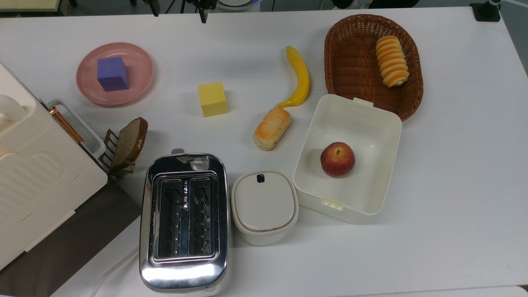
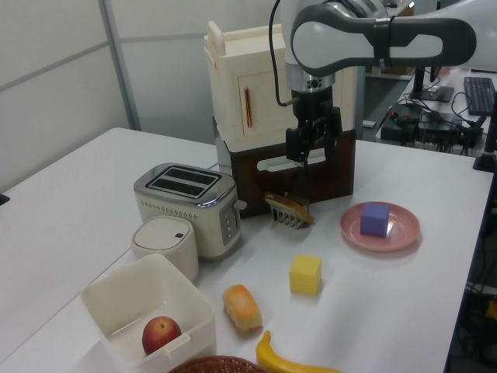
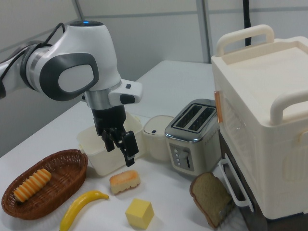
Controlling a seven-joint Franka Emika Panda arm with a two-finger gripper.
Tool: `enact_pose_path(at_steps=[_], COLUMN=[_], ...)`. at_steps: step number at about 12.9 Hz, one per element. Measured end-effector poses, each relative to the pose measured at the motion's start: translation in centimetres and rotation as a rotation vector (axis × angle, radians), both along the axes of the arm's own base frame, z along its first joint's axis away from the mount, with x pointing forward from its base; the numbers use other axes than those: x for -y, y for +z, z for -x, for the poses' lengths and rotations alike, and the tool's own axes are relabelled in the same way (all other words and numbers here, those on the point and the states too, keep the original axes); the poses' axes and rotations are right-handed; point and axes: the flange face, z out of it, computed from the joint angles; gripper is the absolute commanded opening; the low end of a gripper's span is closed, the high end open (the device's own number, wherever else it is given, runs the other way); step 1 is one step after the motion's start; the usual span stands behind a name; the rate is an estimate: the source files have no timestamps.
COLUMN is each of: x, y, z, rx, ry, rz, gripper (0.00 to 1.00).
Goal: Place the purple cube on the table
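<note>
The purple cube (image 1: 112, 73) sits on the round pink plate (image 1: 140, 88) at the top view's left; in the left view the cube (image 2: 375, 219) and plate (image 2: 405, 233) lie at the right. The white table (image 1: 453, 165) spans the scene. My gripper (image 2: 311, 158) hangs open and empty well above the tabletop, near the table's edge at the top of the top view and to the left view's left of the plate. In the right view the gripper (image 3: 120, 151) hovers in front of the white box, fingers apart.
A yellow cube (image 1: 212, 99), banana (image 1: 299, 78) and bread roll (image 1: 271, 128) lie mid-table. A toaster (image 1: 184, 218), lidded white pot (image 1: 264, 206), open box with an apple (image 1: 354, 198) and wicker basket (image 1: 350, 66) stand nearby. A toast rack (image 1: 123, 146) and a cream appliance (image 1: 37, 173) flank the plate.
</note>
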Motion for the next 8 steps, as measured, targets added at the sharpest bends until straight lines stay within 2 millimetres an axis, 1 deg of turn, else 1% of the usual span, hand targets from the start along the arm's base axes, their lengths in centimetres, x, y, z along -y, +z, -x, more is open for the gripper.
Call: enact_pose_path(at_steps=[5, 6, 7, 8], x=[0.1, 0.6, 1.7, 3.4], y=[0.0, -0.1, -0.3, -0.8], z=[0.0, 0.1, 0.2, 0.4], rx=[0.0, -0.001, -0.004, -0.015], ry=[0.005, 0.015, 0.032, 0.056], rz=[-0.001, -0.002, -0.005, -0.011], gripper=[1.0, 1.0, 1.0, 1.0])
